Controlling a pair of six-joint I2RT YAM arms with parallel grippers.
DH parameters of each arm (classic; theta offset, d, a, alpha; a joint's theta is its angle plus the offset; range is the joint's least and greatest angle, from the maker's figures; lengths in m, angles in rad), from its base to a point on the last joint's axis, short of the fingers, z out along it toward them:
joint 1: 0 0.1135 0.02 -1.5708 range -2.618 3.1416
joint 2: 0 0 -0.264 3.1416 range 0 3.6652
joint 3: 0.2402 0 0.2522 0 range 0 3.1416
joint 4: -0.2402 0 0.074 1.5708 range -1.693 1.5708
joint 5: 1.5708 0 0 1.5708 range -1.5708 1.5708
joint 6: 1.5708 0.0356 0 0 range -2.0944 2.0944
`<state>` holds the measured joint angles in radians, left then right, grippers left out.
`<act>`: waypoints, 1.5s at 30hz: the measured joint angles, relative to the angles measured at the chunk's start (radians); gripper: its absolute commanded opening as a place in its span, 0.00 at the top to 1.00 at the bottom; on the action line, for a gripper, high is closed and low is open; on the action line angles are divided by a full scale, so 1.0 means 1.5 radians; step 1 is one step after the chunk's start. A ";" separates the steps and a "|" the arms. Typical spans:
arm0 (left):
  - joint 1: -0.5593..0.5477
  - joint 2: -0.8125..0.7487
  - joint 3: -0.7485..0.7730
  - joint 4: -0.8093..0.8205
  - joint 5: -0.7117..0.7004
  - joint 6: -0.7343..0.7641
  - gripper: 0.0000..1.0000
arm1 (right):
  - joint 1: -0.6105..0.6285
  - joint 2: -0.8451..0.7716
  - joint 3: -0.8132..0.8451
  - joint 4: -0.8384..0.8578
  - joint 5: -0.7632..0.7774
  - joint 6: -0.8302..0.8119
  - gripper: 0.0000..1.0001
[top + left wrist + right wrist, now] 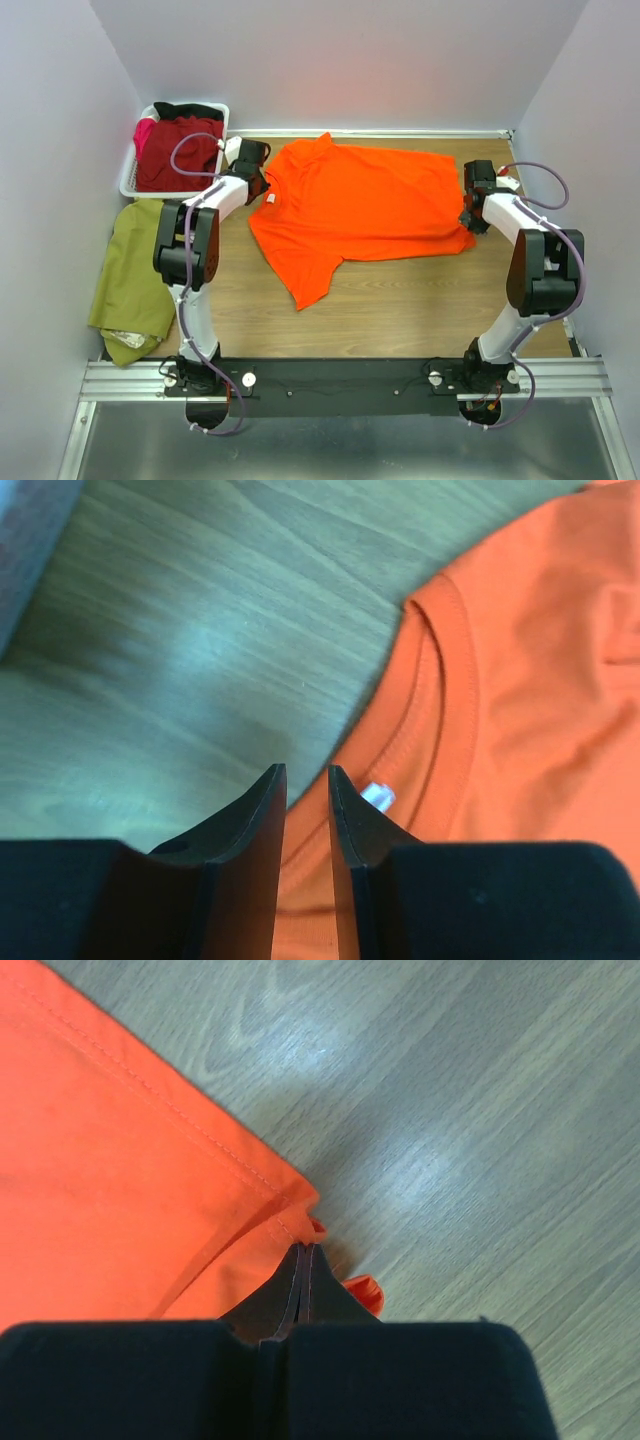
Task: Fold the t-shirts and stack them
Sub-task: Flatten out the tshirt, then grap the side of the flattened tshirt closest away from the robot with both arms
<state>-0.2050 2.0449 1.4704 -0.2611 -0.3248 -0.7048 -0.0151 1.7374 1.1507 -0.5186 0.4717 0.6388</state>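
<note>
A bright orange t-shirt (pixel 360 205) lies spread flat on the wooden table, its collar to the left and its hem to the right. My left gripper (pixel 262 190) hovers at the collar (pixel 445 680). Its fingers (pixel 307 770) stand a narrow gap apart over the neckline edge, and orange cloth shows through the gap beside a small white label (pixel 378 796). My right gripper (pixel 468 215) sits at the hem's near right corner. There its fingers (pixel 305 1247) are pressed together on the folded hem cloth (pixel 150 1190), and bits of orange poke out beside them.
A white slatted basket (pixel 128 185) at the back left holds a dark red shirt (pixel 178 155) and some black cloth. An olive green shirt (pixel 135 270) lies folded along the left edge of the table. Bare wood shows in front of the orange shirt.
</note>
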 measured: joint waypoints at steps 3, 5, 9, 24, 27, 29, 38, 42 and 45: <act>-0.008 -0.086 -0.070 0.028 -0.004 0.017 0.64 | 0.000 -0.003 0.000 0.000 -0.005 0.000 0.90; -0.016 -0.155 -0.119 0.037 -0.011 0.022 0.63 | 0.000 -0.004 0.000 0.001 -0.011 0.000 0.75; -0.075 -0.278 -0.183 0.054 -0.043 0.032 0.62 | 0.000 -0.020 -0.012 0.015 -0.032 0.002 0.55; -0.313 -0.414 -0.438 -0.044 -0.053 -0.031 0.60 | 0.005 -0.109 -0.049 0.046 -0.050 -0.002 0.51; -0.347 -0.451 -0.457 -0.056 -0.045 -0.053 0.59 | 0.013 -0.109 -0.049 0.047 -0.053 -0.002 0.51; -0.366 -0.464 -0.463 -0.056 -0.040 -0.064 0.58 | 0.020 -0.109 -0.049 0.048 -0.055 -0.002 0.51; -0.443 -0.473 -0.525 -0.067 -0.014 -0.117 0.57 | 0.028 -0.107 -0.050 0.049 -0.065 -0.002 0.51; -0.459 -0.473 -0.533 -0.091 -0.014 -0.146 0.57 | 0.031 -0.106 -0.051 0.050 -0.065 -0.002 0.51; -0.473 -0.473 -0.533 -0.100 -0.012 -0.165 0.57 | 0.033 -0.105 -0.051 0.050 -0.066 -0.002 0.51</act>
<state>-0.9150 1.3357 0.6704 -0.4118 -0.3435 -0.9527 0.0345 1.5803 1.0737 -0.4431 0.3725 0.6357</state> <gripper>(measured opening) 0.433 0.487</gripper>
